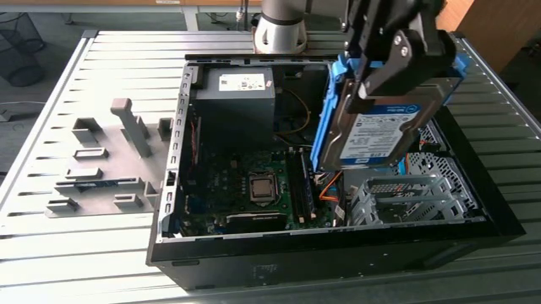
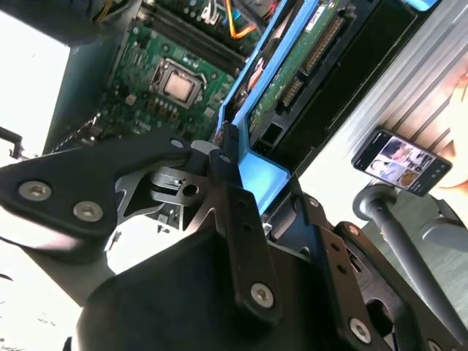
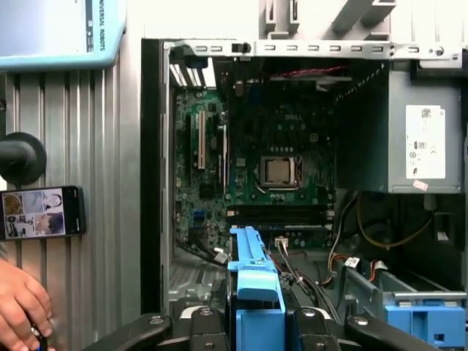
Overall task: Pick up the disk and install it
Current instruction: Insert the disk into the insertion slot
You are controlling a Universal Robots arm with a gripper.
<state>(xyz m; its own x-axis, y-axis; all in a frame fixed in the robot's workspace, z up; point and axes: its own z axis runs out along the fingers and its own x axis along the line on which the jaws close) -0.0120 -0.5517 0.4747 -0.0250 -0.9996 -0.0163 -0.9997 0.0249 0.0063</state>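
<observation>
The disk (image 1: 381,130), a silver drive with a white-and-blue label and a blue plastic frame, hangs on edge and tilted above the right half of the open computer case (image 1: 338,253). My black gripper (image 1: 378,79) is shut on its upper end. In the second wrist view the disk's green circuit board (image 2: 292,80) and blue frame (image 2: 267,179) run out from the gripper (image 2: 219,172). In the first wrist view the disk's blue frame (image 3: 252,274) sticks out of the gripper (image 3: 252,325) over the case interior.
Inside the case lie the motherboard (image 3: 278,170), a power supply box (image 1: 237,95) with a white sticker, and a grey drive cage (image 1: 406,199). A blue bracket (image 3: 424,322) sits in the case. Grey fixtures (image 1: 110,158) stand at the exterior view's left. A mounted phone (image 3: 40,212) and a hand (image 3: 18,303) are beside the case.
</observation>
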